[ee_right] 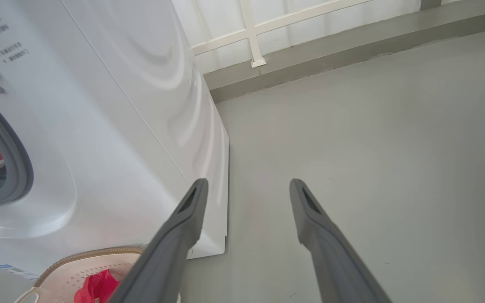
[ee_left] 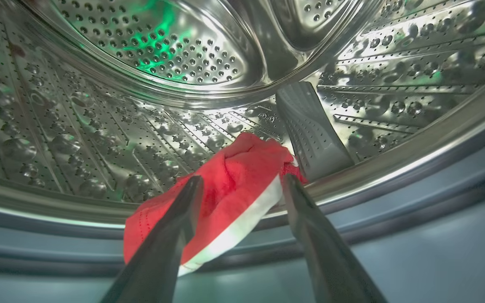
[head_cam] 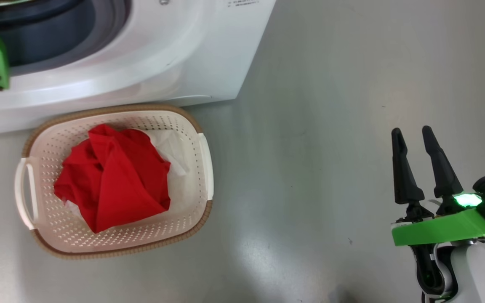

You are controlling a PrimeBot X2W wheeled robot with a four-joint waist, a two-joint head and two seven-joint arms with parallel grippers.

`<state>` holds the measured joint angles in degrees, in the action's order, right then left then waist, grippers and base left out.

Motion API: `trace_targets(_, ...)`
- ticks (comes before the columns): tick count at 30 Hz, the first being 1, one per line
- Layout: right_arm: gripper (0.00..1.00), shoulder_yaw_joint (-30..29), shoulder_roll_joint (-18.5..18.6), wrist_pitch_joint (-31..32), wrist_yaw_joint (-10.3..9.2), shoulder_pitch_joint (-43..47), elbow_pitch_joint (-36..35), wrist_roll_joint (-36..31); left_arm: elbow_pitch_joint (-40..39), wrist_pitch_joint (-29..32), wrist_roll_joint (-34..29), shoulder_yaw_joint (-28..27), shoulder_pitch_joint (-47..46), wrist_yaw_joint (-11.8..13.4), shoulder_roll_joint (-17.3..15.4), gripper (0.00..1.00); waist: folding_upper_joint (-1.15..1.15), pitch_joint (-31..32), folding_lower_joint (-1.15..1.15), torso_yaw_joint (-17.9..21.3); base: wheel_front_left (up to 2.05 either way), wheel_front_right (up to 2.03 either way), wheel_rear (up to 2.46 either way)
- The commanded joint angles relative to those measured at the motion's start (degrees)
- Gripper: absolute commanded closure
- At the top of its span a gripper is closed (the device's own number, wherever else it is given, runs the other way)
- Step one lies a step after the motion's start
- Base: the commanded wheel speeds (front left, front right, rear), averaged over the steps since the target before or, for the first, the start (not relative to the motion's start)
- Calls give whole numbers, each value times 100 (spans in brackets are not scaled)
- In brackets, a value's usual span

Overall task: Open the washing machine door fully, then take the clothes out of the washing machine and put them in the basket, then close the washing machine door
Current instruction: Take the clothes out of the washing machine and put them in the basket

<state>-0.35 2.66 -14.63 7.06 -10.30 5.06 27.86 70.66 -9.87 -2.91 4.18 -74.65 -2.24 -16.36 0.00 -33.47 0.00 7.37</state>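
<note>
First, head view: basket [head_cam: 57,139] on the floor [head_cam: 310,168] just in front of the washing machine [head_cam: 162,54], red clothes [head_cam: 112,176] heaped in it. Right gripper [head_cam: 411,131] spread, empty, well off to the side.

Left wrist: left gripper [ee_left: 242,180] spread at the drum [ee_left: 78,126] mouth. A red garment [ee_left: 242,155] with a white band lies draped over the lip between its fingers; contact unclear.

Right wrist: fingers apart over the floor beside the machine.

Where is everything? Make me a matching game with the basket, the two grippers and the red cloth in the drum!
1 basket
2 left gripper
3 right gripper
4 red garment

A open, above bare floor
B on the floor, red clothes inside
C draped over the drum front lip
D open, straddling the red garment

Pairs: 1-B, 2-D, 3-A, 4-C
</note>
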Motion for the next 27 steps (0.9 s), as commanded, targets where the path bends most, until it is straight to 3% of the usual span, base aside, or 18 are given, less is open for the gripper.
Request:
trace_targets(1,0,184,22,-37,43,-61,-153,48,3,71,-47,-18,-145,70,-372,0,0,-79,0,63,0,0,0)
trace_targets(17,0,296,22,-37,43,-164,-199,84,275,473,-206,304,-385,284,-706,0,0,-281,0,235,0,0,0)
trace_targets(19,0,301,22,-37,43,-172,-204,83,287,535,-214,334,-383,314,-750,35,0,-301,0,245,0,0,0)
trace_targets(20,0,304,22,-37,43,-176,-206,83,291,550,-211,345,-384,324,-764,48,0,-307,0,250,0,0,0)
trace_targets(23,0,296,22,-37,43,-181,-214,80,300,572,-210,387,-397,359,-780,73,0,-322,0,248,0,0,0)
trace_targets(27,0,271,22,-37,43,-194,-212,57,305,421,-179,428,-406,375,-747,83,0,-320,0,212,0,0,0)
